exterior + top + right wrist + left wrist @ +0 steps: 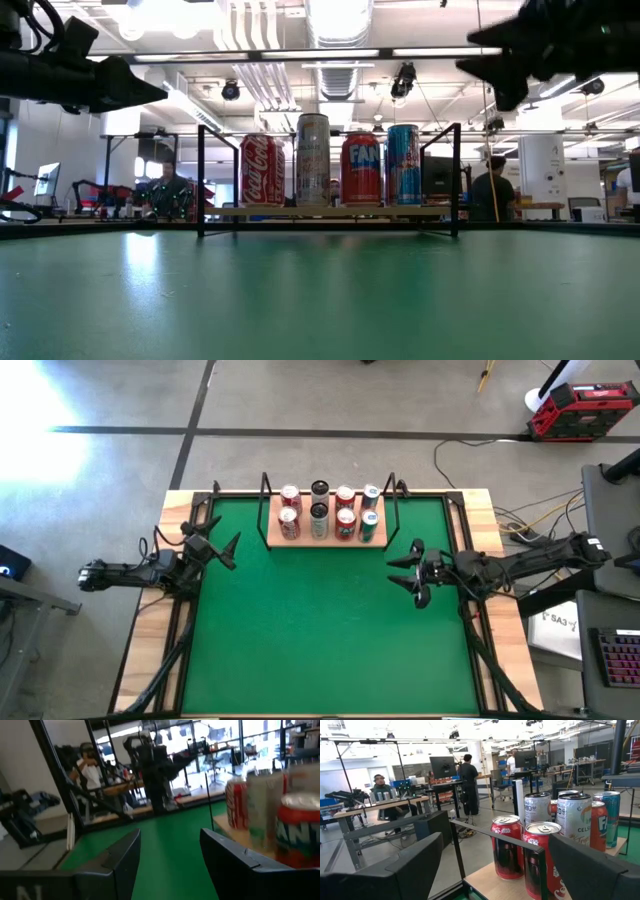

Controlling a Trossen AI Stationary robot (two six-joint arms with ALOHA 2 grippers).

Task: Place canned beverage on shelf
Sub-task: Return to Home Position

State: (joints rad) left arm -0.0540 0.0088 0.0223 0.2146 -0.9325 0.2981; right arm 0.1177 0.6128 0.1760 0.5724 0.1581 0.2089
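The shelf (pixel 328 543), a light wooden board between thin black uprights, stands at the far middle of the green mat (pixel 320 640). Several beverage cans (pixel 318 512) stand upright on it in two rows, red, silver and blue ones among them (pixel 313 160). My left gripper (pixel 232 550) hovers open to the left of the shelf, and its wrist view looks level at the cans (pixel 507 847). To the right of the shelf and nearer, my right gripper (pixel 405 572) hovers open above the mat with nothing between its fingers (pixel 170 850).
Black frame rails (pixel 190 610) run along both sides of the mat. Bare mat stretches from the shelf to the near edge. Beyond the table the room holds desks, monitors and people (pixel 467 780). A red toolbox (pixel 580 408) sits on the floor at the far right.
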